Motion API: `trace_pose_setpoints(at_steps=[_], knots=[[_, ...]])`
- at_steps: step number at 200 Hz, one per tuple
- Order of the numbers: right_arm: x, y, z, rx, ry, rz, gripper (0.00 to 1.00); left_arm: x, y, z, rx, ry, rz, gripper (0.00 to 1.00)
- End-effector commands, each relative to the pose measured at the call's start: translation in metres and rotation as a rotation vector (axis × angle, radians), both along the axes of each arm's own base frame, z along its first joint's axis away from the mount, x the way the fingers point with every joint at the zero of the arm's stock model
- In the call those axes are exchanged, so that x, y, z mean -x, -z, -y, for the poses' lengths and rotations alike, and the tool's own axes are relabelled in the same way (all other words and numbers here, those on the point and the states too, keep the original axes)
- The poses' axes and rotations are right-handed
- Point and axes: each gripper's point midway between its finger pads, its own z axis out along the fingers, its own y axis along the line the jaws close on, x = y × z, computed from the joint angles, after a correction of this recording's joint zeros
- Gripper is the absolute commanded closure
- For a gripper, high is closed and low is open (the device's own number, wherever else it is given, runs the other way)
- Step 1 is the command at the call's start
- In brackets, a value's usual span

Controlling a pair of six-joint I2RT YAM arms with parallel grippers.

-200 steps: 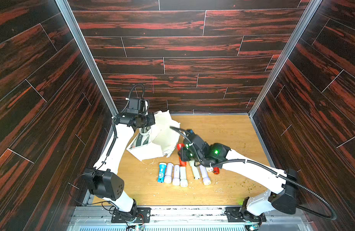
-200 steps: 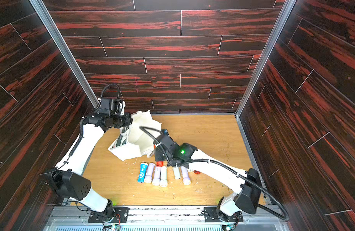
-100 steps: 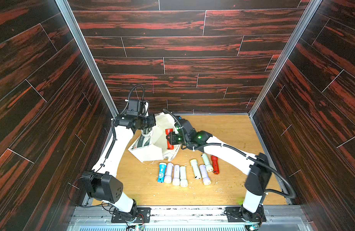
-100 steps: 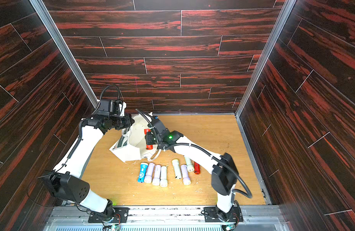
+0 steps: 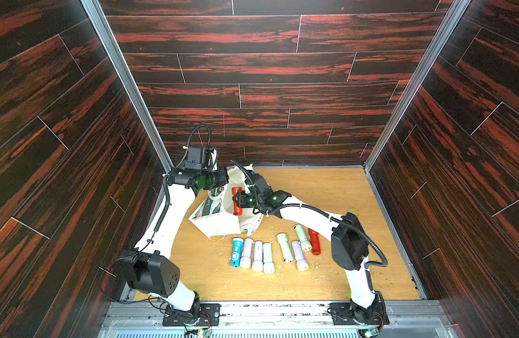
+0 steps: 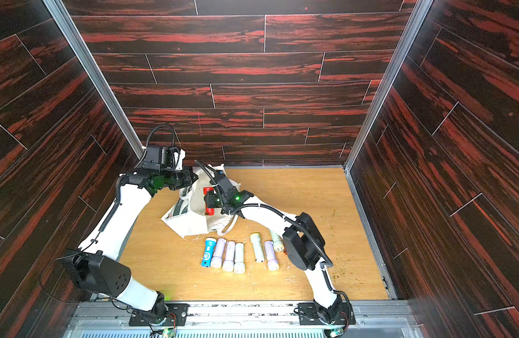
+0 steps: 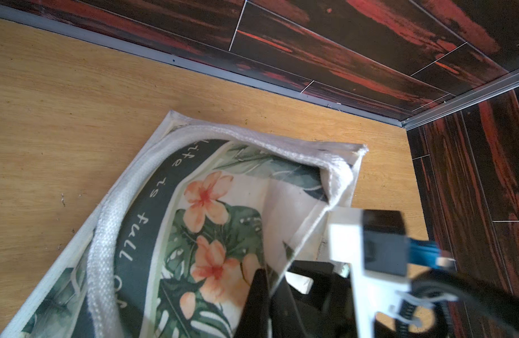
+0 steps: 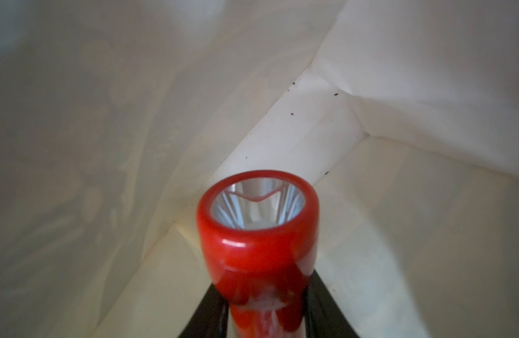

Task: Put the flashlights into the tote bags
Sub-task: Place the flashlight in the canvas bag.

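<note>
above the wooden tabletop, right pincer pinches red flashlight inside tote bag.

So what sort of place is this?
Probably a robot test booth, not a home: two arms bolted to a metal rail, dark panel walls boxing in a small wooden table, flashlights lined up by a tote bag.

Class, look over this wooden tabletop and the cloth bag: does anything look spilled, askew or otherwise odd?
Pale shreds and dark specks litter the wooden tabletop around the small plastic flashlights lying there, like spilled debris. More specks dot the inside of the cream cloth tote bag. Nothing looks broken.
</note>
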Motion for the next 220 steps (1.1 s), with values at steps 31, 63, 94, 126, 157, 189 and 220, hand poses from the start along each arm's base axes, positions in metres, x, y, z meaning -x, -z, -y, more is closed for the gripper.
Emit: trace_pose_setpoints(at_steps=[31, 63, 94, 126, 157, 189, 220], knots=[[0.01, 0.02, -0.03, -0.031, -0.047, -0.059, 1.0, 0.005, -0.021, 0.006, 0.05, 0.027, 0.057, 1.0], [0.016, 0.023, -0.043, -0.127, -0.035, -0.157, 1.0, 0.007, -0.023, 0.007, 0.06, 0.029, 0.068, 1.0], [0.014, 0.04, -0.051, -0.172, 0.016, -0.242, 1.0, 0.009, -0.023, 0.01, 0.08, 0.041, 0.063, 1.0], [0.01, 0.057, -0.059, -0.167, 0.026, -0.285, 1.0, 0.012, -0.024, 0.01, 0.079, 0.044, 0.07, 1.0], [0.005, 0.064, -0.063, -0.158, 0.024, -0.294, 1.0, 0.014, -0.025, 0.011, 0.086, 0.046, 0.072, 1.0], [0.002, 0.08, -0.064, -0.158, 0.024, -0.364, 1.0, 0.016, -0.026, 0.016, 0.104, 0.074, 0.075, 1.0], [-0.002, 0.097, -0.063, -0.109, 0.04, -0.42, 1.0, 0.02, -0.024, 0.021, 0.113, 0.104, 0.073, 1.0]])
